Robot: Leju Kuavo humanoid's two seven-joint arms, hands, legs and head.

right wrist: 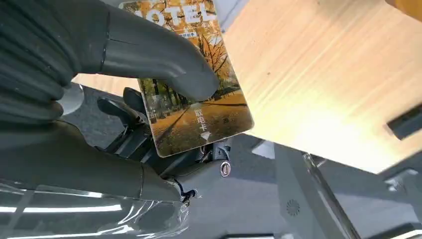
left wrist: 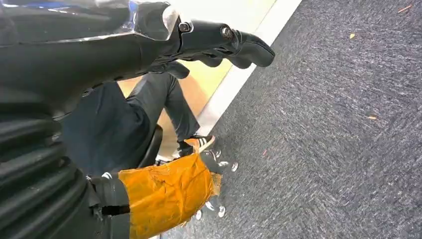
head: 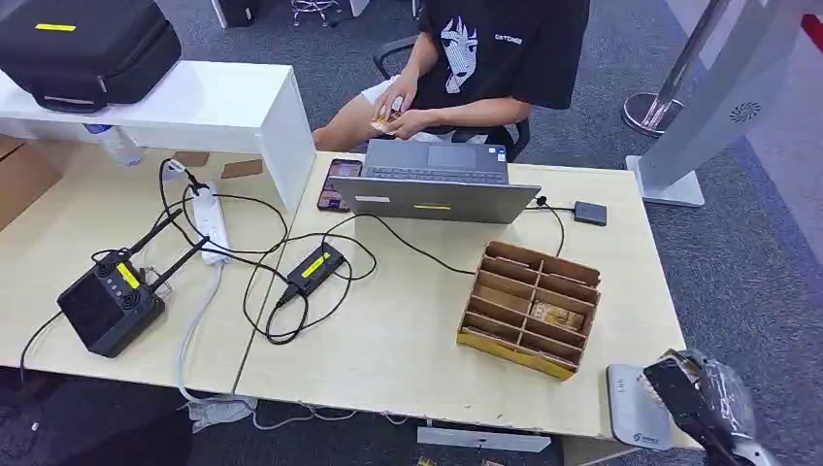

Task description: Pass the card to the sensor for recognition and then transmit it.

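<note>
The right hand (right wrist: 149, 144) pinched the card (right wrist: 194, 99) (autumn trees printed on it) between thumb and fingers, low by the table (head: 388, 340) corner, apparently just over the grey sensor (head: 636, 408). The left hand (left wrist: 209, 45) held nothing, fingers stretched out.

The left hand (left wrist: 219, 47), dark fingers stretched out and holding nothing, hangs above grey speckled carpet (left wrist: 338, 139). Beneath it a person's dark-trousered leg (left wrist: 169, 104) ends in a black sneaker with white stripes (left wrist: 201, 143) (beside chair castors). Crumpled orange tape (left wrist: 166, 194) wraps a dark part.
</note>
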